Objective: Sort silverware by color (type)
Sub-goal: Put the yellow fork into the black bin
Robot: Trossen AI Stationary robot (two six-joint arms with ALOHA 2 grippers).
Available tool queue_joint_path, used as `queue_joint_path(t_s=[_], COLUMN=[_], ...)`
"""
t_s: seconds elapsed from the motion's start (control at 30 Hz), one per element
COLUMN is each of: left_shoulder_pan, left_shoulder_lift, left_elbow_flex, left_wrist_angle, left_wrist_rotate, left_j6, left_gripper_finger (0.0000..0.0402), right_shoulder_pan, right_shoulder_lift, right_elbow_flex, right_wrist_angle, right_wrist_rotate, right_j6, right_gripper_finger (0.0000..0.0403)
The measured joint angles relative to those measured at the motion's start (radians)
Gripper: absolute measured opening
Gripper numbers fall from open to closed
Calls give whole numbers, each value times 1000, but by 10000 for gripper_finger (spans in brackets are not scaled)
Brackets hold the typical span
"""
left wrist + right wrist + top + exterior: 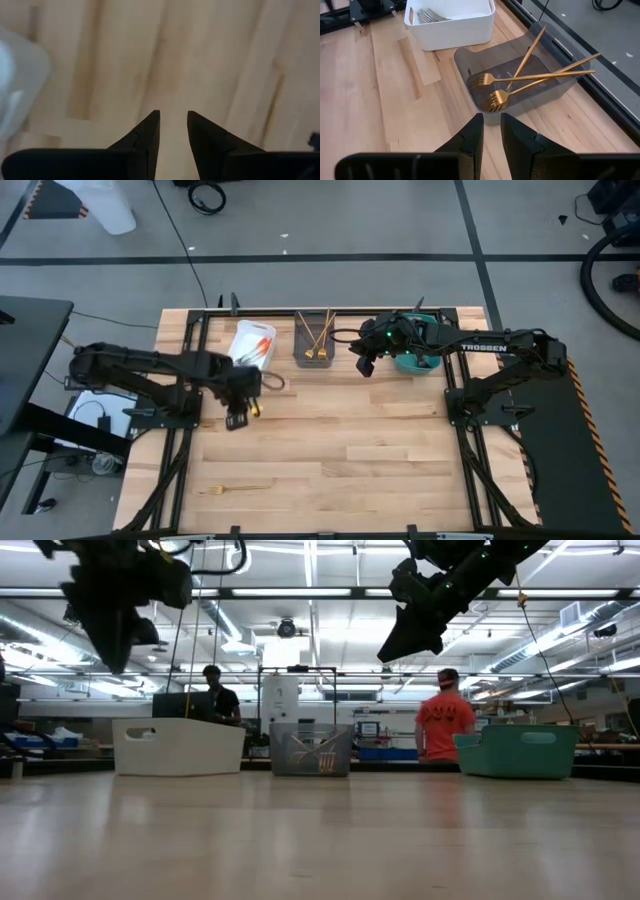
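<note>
One gold fork lies flat on the wooden table near its front edge, left of the middle. Three gold forks lie in the grey bin, their handles leaning on its rim. Silver fork heads show in the white bin. My left gripper hangs over bare wood just in front of the white bin, pointing down, open and with nothing between its fingers. My right gripper is raised between the grey and teal bins, slanting toward the grey bin, open, nothing between its fingers.
The white bin, grey bin and teal bin stand in a row along the table's far edge. The right arm reaches over the teal bin. Two people stand in the room behind the table.
</note>
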Motion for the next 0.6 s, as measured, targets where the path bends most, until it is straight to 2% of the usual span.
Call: queue_joint_path(t_s=[0.33,0.6], left_shoulder_pan=[-262,-433], left_shoulder_lift=[1,2], left_elbow_flex=[0,0], left_wrist_angle=[74,156], left_wrist_rotate=[-9,-75], left_j6=[-223,-351], left_gripper_finger=[105,105], right_shoulder_pan=[0,0], right_shoulder_lift=[0,0], right_elbow_flex=[0,0], right_wrist_angle=[0,2], right_wrist_rotate=[0,0], right_j6=[-17,-17], right_gripper_finger=[77,77])
